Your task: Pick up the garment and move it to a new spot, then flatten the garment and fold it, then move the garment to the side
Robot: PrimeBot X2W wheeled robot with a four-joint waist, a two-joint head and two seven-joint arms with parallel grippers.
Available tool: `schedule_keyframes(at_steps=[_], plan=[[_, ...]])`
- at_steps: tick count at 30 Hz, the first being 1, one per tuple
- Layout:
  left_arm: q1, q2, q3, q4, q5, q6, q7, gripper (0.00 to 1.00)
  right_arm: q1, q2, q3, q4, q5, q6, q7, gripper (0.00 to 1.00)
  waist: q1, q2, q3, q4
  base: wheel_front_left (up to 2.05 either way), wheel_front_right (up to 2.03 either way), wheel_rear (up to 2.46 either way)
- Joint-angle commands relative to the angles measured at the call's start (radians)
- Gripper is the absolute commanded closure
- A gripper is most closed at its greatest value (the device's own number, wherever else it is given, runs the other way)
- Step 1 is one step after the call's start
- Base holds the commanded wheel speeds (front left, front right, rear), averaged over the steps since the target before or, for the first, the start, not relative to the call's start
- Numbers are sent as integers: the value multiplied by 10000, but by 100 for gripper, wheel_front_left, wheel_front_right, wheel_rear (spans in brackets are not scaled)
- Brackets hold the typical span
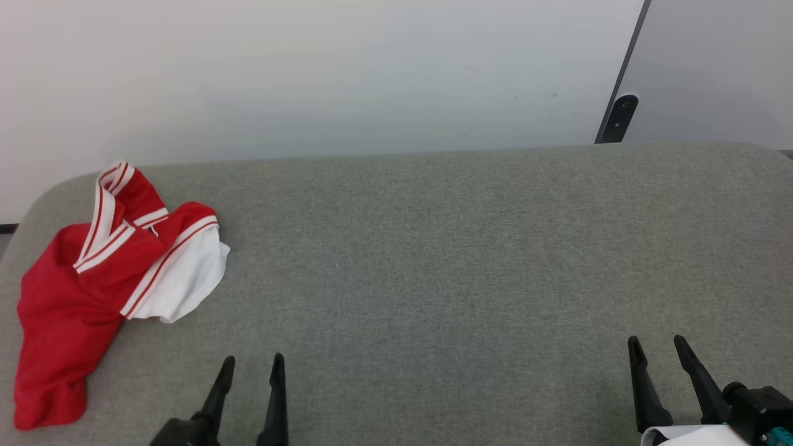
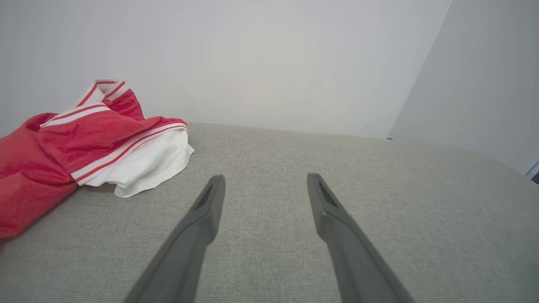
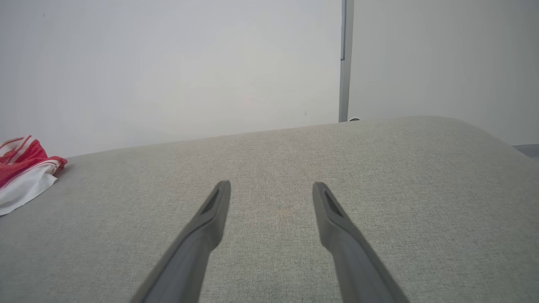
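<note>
Soft red-and-white cloth garment (image 1: 80, 279), slight sheen — matt grey woven-fabric surface (image 1: 433, 260), finely textured

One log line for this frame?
phase: pre-pick | shirt: crumpled, far left | left gripper: open, empty | right gripper: open, empty

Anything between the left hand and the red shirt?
No. Only bare grey upholstery lies between the left hand and the garment, which sit apart; the head view and left wrist view both show it.
</note>
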State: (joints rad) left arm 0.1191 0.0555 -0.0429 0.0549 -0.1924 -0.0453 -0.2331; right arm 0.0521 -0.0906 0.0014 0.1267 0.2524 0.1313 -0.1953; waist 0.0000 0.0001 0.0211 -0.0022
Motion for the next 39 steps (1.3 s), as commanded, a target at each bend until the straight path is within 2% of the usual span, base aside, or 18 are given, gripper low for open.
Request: schedule_keyframes(at_steps=[1, 16, 28, 35, 37, 39], plan=[[79, -17, 27, -41, 195, -47, -80, 0, 88, 18, -23, -26, -175, -9, -97, 0, 0, -1, -4, -8, 0, 0, 0], [246, -43, 129, 129, 1200, -67, -340, 0, 162, 102, 63, 32, -1129, -10, -456, 0, 0, -1, 9, -52, 0, 0, 0], [230, -53, 150, 199, 1090, -127, -316, 0, 186, 157, 39, 92, -876, -10, -516, 0, 0, -1, 6, -7, 0, 0, 0], [113, -51, 73, 313, 910, -21, -316, 0, 142, 58, 289, 55, -806, -10, -514, 0, 0, -1, 13, 533, 0, 0, 0], [37, -45, 40, 328, 792, 18, -316, 0, 89, -13, 433, 35, -782, -10, -492, 0, 0, -1, 79, 1046, 0, 0, 0], [33, -47, 27, 314, 742, 71, -316, 0, 53, -40, 504, 27, -783, -10, -478, 0, 0, -1, 103, 1228, 0, 0, 0]])
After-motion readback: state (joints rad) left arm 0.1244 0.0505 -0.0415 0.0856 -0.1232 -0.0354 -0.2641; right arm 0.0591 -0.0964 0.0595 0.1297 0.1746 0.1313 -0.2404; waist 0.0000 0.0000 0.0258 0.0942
